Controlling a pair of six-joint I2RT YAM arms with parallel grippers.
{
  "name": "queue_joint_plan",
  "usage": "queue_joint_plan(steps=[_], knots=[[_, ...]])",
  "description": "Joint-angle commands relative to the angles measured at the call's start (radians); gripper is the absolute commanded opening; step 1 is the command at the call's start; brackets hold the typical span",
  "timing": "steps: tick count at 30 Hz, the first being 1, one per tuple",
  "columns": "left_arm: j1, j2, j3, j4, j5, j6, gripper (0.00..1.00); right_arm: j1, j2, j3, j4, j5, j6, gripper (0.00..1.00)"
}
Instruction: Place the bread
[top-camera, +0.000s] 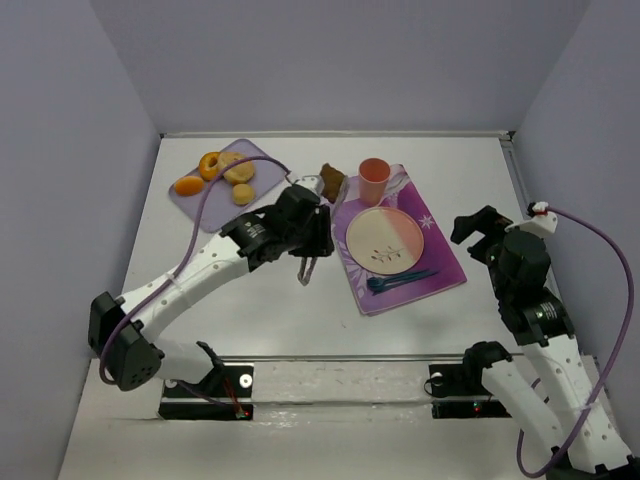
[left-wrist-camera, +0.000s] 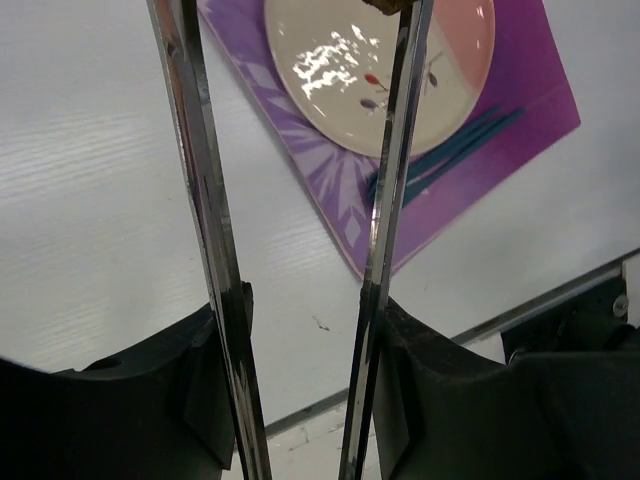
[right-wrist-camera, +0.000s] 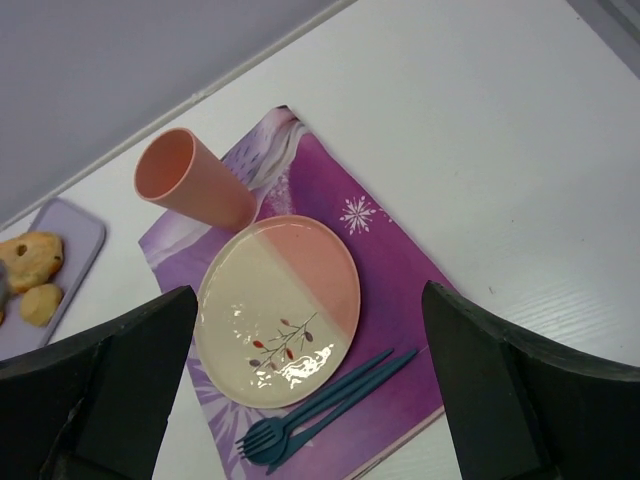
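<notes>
The bread (top-camera: 333, 181) is a dark brown rough lump, pinched between the tips of metal tongs (top-camera: 308, 186) just left of the orange cup (top-camera: 373, 181), above the placemat's far left corner. My left gripper (top-camera: 304, 228) is shut on the tongs. In the left wrist view the two tong arms (left-wrist-camera: 205, 170) run up between my fingers (left-wrist-camera: 225, 340), and only a sliver of the bread (left-wrist-camera: 385, 5) shows at the top edge. My right gripper (top-camera: 478, 233) stands open right of the placemat, nothing between its fingers (right-wrist-camera: 120, 370).
A purple placemat (top-camera: 440, 255) carries a pink and cream plate (top-camera: 385, 238), the cup and a blue fork and knife (top-camera: 400, 279). A lavender tray (top-camera: 200, 205) at the back left holds several tan and orange food pieces. Walls enclose the table on three sides.
</notes>
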Motion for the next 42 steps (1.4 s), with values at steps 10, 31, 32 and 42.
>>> queue_joint_plan(steps=[10, 31, 32, 42], knots=[[-0.236, 0.401, 0.137, 0.105, 0.031, 0.029, 0.45, 0.002, -0.117, -0.032, -0.13, 0.077, 0.034, 1.0], [-0.239, 0.608, 0.292, 0.051, 0.041, 0.075, 0.67, 0.002, -0.12, -0.043, -0.132, 0.094, 0.037, 1.0], [-0.239, 0.608, 0.298, 0.05, 0.04, 0.076, 0.67, 0.002, -0.124, -0.043, -0.132, 0.094, 0.037, 1.0], [-0.239, 0.532, 0.318, 0.005, -0.008, 0.088, 0.63, 0.002, -0.113, -0.042, -0.133, 0.094, 0.037, 1.0]])
